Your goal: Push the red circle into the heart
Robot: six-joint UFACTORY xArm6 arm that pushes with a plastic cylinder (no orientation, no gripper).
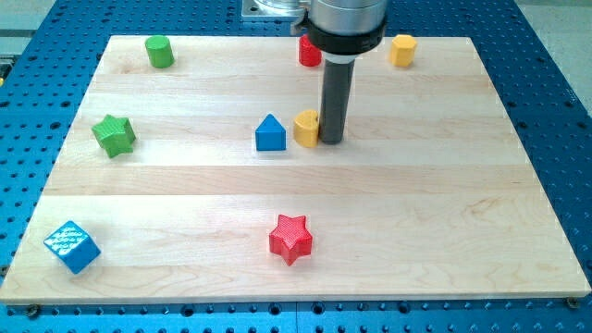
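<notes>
The red circle (308, 52) sits near the view's top edge of the board, partly hidden behind the arm's body. The yellow heart (305, 129) lies near the board's middle, well below the red circle. My tip (331, 141) rests on the board right against the heart's right side, so it is below the red circle and apart from it. A blue house-shaped block (270, 133) stands just left of the heart, almost touching it.
A yellow cylinder (402, 49) sits at the top right, and a green cylinder (159, 51) at the top left. A green star (114, 135) is at the left, a blue cube (71, 246) at the bottom left and a red star (290, 239) at the bottom middle. The wooden board (444, 213) lies on a blue perforated table.
</notes>
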